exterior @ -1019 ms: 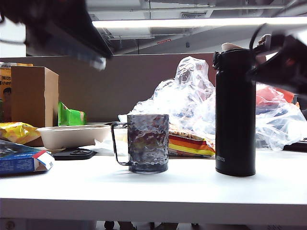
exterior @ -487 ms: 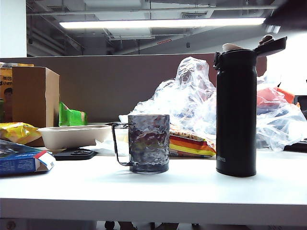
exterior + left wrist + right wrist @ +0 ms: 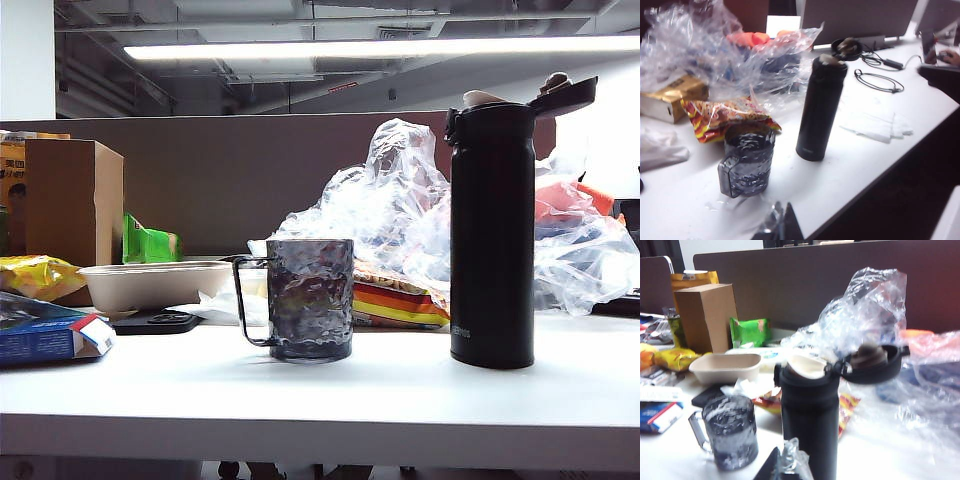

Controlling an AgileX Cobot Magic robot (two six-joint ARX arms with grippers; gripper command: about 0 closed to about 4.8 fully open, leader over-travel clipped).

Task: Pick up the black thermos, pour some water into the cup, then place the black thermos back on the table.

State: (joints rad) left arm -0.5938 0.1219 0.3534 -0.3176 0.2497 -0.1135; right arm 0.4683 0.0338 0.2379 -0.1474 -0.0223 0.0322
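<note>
The black thermos [image 3: 490,240] stands upright on the white table [image 3: 400,395], its flip lid hinged open and the pale spout showing. The cup [image 3: 308,298], a smoky dimpled mug with its handle to the left, stands apart to the thermos's left. Neither arm appears in the exterior view. In the left wrist view my left gripper [image 3: 782,222] is shut and empty, pulled back off the table edge from the cup [image 3: 747,160] and thermos [image 3: 820,110]. My right gripper [image 3: 787,457] is likewise shut and empty, drawn back in front of the thermos [image 3: 809,415] and cup [image 3: 732,432].
Crumpled clear plastic bags [image 3: 400,210] and a striped snack packet [image 3: 395,303] lie behind the cup. A beige container [image 3: 150,283], cardboard box [image 3: 70,200], black phone [image 3: 155,321] and blue box [image 3: 45,335] crowd the left. White tissue [image 3: 875,127] and a cable [image 3: 877,80] lie beyond the thermos.
Both arms, a second ago high at the left and beside the thermos's top at the right, have drawn back out of the exterior view. The thermos and cup have stayed put.
</note>
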